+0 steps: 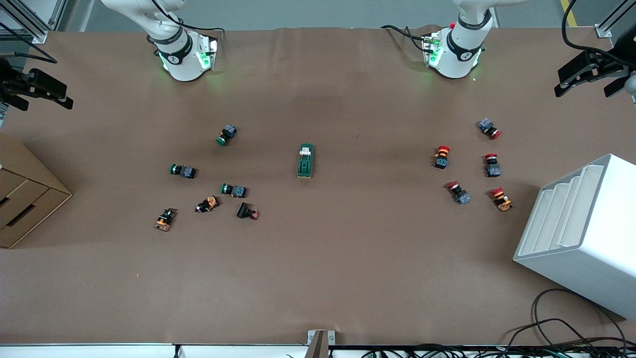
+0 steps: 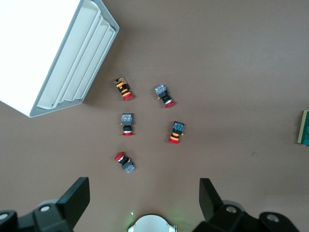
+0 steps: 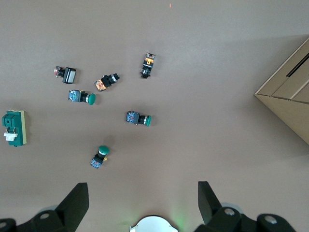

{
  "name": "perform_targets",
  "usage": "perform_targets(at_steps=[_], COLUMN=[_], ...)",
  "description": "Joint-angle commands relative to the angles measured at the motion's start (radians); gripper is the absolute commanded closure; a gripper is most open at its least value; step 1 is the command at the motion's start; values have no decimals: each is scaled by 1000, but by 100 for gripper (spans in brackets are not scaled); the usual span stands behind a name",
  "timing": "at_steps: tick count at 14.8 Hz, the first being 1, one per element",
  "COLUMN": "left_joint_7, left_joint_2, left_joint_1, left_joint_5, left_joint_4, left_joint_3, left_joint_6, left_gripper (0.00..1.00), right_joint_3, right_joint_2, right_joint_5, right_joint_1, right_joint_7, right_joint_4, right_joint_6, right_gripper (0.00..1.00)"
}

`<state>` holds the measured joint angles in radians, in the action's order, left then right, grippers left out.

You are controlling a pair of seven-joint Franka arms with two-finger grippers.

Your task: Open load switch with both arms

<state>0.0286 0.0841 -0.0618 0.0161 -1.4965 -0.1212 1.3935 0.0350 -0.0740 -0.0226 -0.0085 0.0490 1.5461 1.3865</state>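
Note:
The load switch (image 1: 305,161) is a small dark green block with a white tab at the end toward the robots' bases. It lies alone at the middle of the table, and it also shows as the load switch (image 3: 13,128) and, cut off at the picture's edge, the load switch (image 2: 304,128). My left gripper (image 2: 143,186) hangs high over the table by its own base (image 1: 456,54), open and holding nothing. My right gripper (image 3: 142,187) hangs the same way by its base (image 1: 184,57), open and holding nothing. Both are well away from the switch.
Several green-capped and black push-buttons (image 1: 228,134) lie scattered toward the right arm's end. Several red mushroom buttons (image 1: 441,156) lie toward the left arm's end. A white ribbed bin (image 1: 581,233) stands beside those. A cardboard box (image 1: 25,199) sits at the right arm's end.

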Motion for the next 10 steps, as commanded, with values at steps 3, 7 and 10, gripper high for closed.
perform_targets(at_steps=[3, 7, 10], left_joint_7=[-15, -32, -26], left_joint_2=[75, 71, 69], left_joint_1=[-4, -4, -3], left_joint_5=[-1, 1, 4], left_joint_4=[-111, -103, -94], left_joint_3=[-15, -15, -15], left_joint_6=[71, 68, 68], left_gripper=[0, 0, 0], right_joint_3=[3, -6, -3], right_joint_2=[-33, -49, -49], right_joint_5=[15, 44, 41], right_joint_1=[-5, 2, 1], right_joint_7=[-1, 2, 8], right_joint_4=[31, 32, 34], right_joint_6=[-21, -15, 11], right_gripper=[0, 0, 0])
